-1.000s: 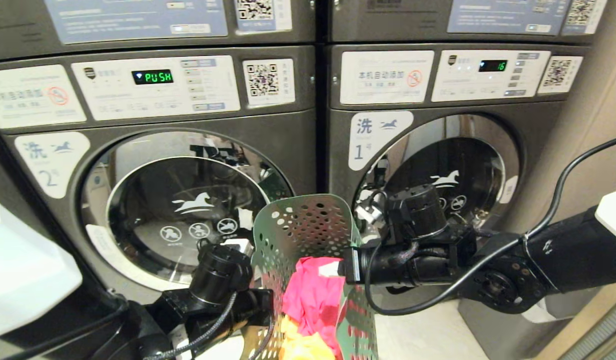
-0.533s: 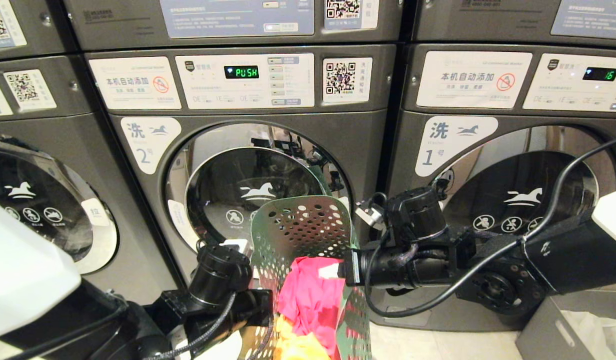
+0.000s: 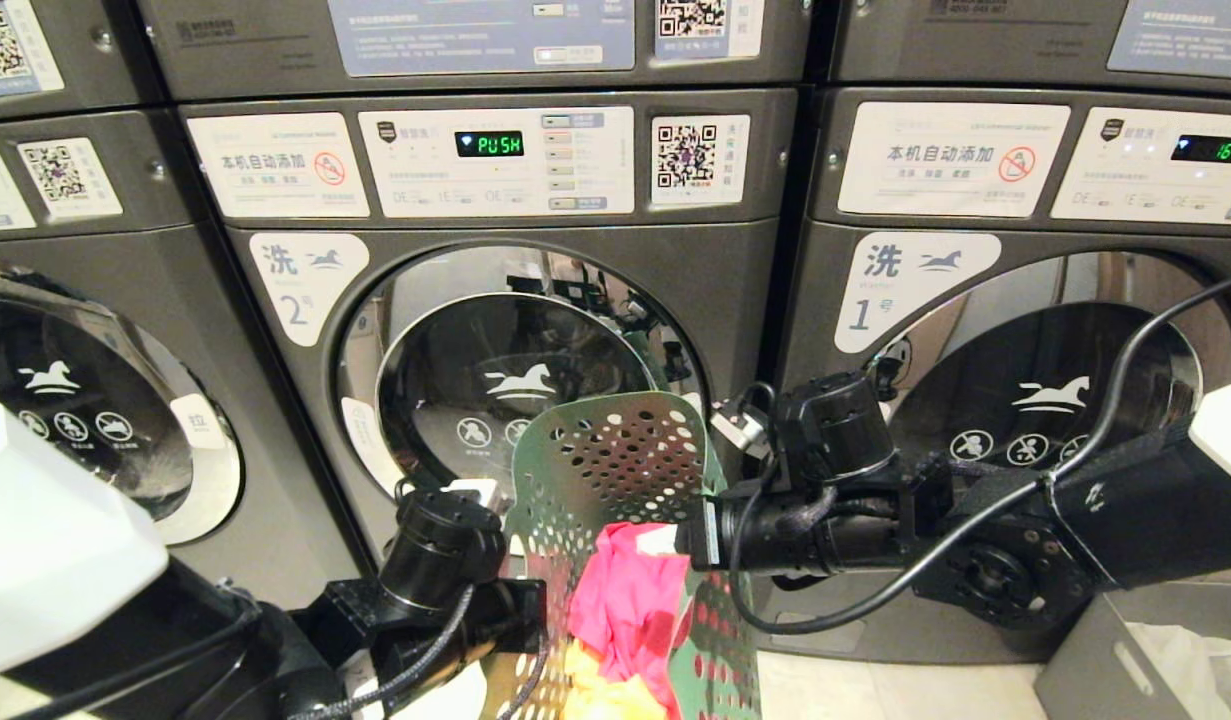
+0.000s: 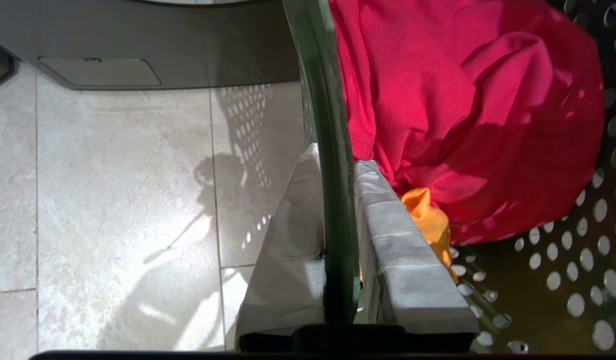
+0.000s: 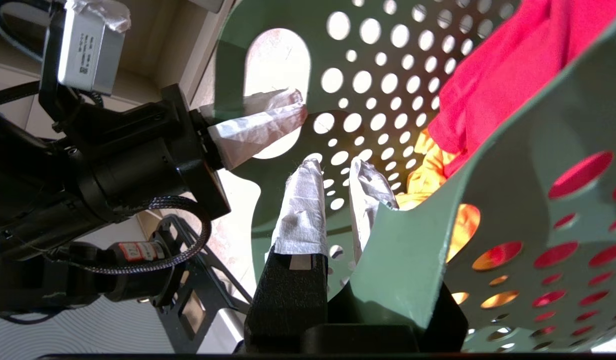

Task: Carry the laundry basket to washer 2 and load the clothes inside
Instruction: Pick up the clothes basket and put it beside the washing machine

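The green laundry basket is held up off the floor, pinched tight at its rim by the left gripper on one side and the right gripper on the other. Inside the basket, the pink and yellow clothes are piled. Just behind the basket, washer 2 is seen with its round door closed, and washer 1 is found beside it.

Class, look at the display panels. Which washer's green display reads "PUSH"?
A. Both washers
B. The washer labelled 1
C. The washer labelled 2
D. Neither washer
C: the lit green word PUSH sits on the panel above washer 2, directly behind the laundry basket; washer 1 shows a number instead.
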